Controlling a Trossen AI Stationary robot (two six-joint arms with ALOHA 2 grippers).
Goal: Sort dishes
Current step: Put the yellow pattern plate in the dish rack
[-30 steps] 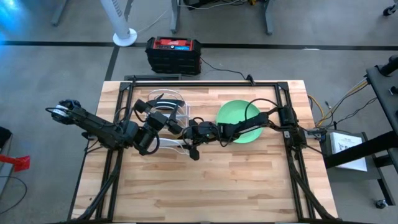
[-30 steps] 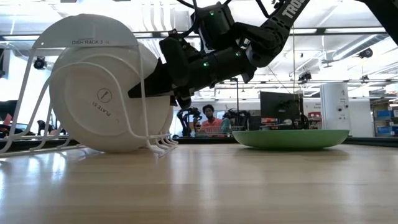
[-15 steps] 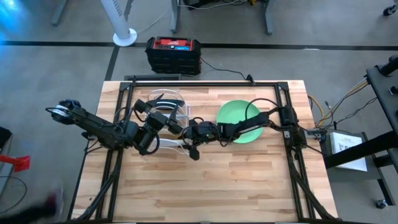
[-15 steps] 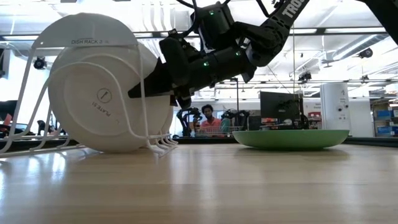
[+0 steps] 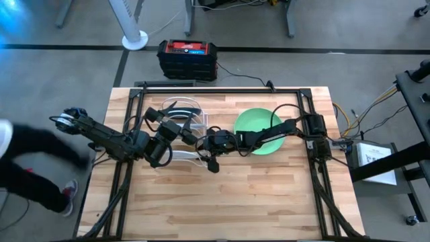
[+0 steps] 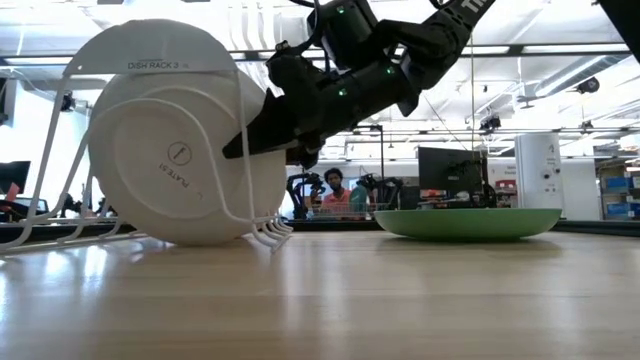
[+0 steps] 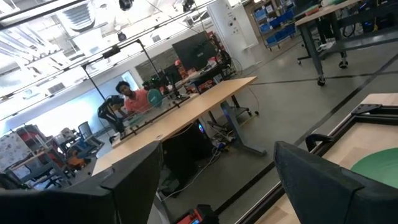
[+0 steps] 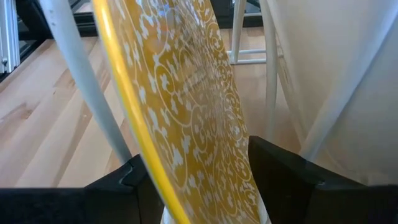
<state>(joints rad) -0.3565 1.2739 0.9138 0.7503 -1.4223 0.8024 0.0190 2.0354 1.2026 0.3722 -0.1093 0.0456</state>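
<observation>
right gripper (image 5: 209,156): centre of the high view, at the near end of the white wire rack (image 5: 176,129). in the right wrist view its two dark fingers (image 8: 283,180) stand on either side of the yellow patterned plate (image 8: 186,106), gaps showing on both faces. whether either finger touches the plate cannot be told. judged: parted, not clamped.
left gripper (image 5: 190,136): centre-left of the high view, over the same rack, just beside the right gripper. in the left wrist view the fingers (image 7: 134,180) are spread wide with only the room between them; it holds nothing.
wire rack: left half of the low view (image 6: 60,130), upper centre-left of the table (image 5: 269,195) in the high view. it carries plates standing on edge.
white plate (image 6: 180,165): upright in the rack, its back to the low camera. it hides whatever stands behind it there.
yellow patterned plate: on edge between the rack wires, tilted; its rim runs along the gap between the right fingers, so the plate lies edge-on, straight ahead of the tool.
green plate (image 5: 259,130): flat on the table, upper centre-right of the high view, right of the rack, under the right forearm. seen at right in the low view (image 6: 470,222).
nearer arm: judged the right, since the green plate lies on its side.
step in hand: judged, yellow plate being seated in its slot; green plate not yet racked.
risk: judged, a finger snagging the rim on withdrawal could tip the plate.
</observation>
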